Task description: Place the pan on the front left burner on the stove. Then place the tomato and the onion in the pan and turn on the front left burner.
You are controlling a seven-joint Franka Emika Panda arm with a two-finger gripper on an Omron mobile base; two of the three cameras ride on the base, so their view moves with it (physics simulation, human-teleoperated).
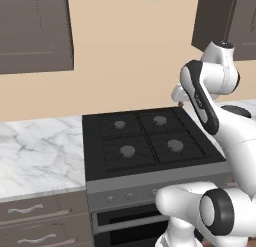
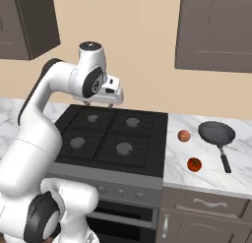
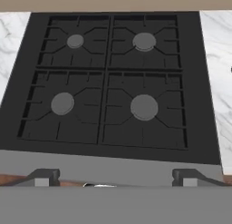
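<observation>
a: marble counter [image 2: 206, 161] on both sides of the stove [image 2: 110, 138], beige wall behind, brown cabinets up top, drawers below. sim kitchen.

b: task items?

a: all on the right counter. pan [image 2: 216, 133] sits far right with its handle pointing toward the near edge. onion [image 2: 183, 136] is just left of the pan, apart from it. tomato [image 2: 194, 164] is nearer the counter's front edge, close to the handle but not touching.

b: front left burner [image 2: 78, 142]?

a: bare, nothing on it. none of the task looks done.

b: gripper [image 2: 98, 103]?

a: hanging above the near side of the stove, fingers spread wide, holding nothing. well apart from the pan.

b: risks?

a: my guess: the thin handle is the obvious grasp, so the pan could tilt or swing when lifted. the tomato sits beside that handle, so a sloppy approach could knock it and it would roll toward the edge. the onion is round too, same issue. also four burners with similar caps, easy to drop the pan on the wrong one. knobs [image 2: 119, 192] are small on the front panel, so picking the wrong one is possible.
</observation>
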